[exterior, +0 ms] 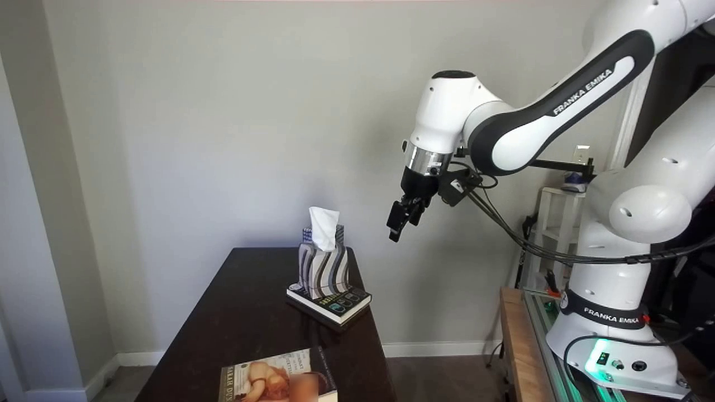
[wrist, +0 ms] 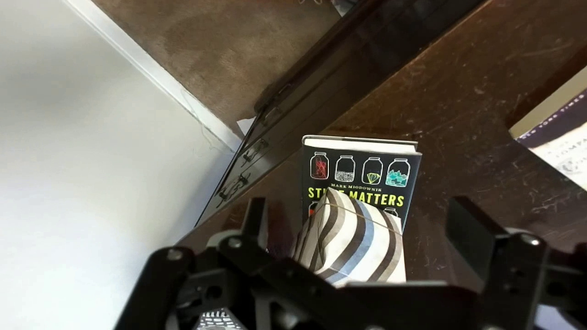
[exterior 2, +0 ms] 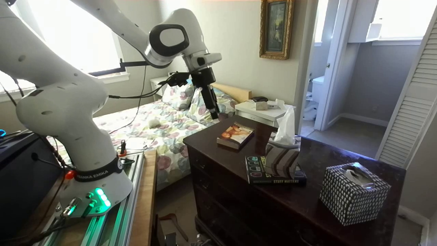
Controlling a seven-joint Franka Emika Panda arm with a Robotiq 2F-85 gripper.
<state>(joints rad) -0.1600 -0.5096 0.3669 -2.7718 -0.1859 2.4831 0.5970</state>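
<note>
In an exterior view: end effector (exterior: 404,229) hangs high in front of the pale wall (exterior: 223,111), pointing down and a little toward picture left. The striped tissue box (exterior: 324,273) sits lower and farther left — well apart from it. The box stands upright on a black book (exterior: 342,304), which lies close to the edge of the dark tabletop (exterior: 240,312). A white tissue (exterior: 324,229) pokes up from the box's top. A paperback (exterior: 268,379) lies nearer the camera, cut off by the bottom of the frame.

In an exterior view that also takes in a bed (exterior 2: 177,119): end effector is up and to picture left of the striped tissue box, with a wide gap between. Spine on the black book reads "Stuff Matters". The paperback is on picture left of the book, apart from it; on the opposite side stands a patterned tissue box (exterior 2: 355,194), dark with pale marks.

Wrist view: jaws spread wide, nothing gripped. The striped tissue box appears in the gap between them — below and beyond, untouched, covering the lower part of the black book's cover. The paperback shows at the right edge, and a bit of the patterned tissue box peeks out at the bottom, mostly hidden by the end effector.
</note>
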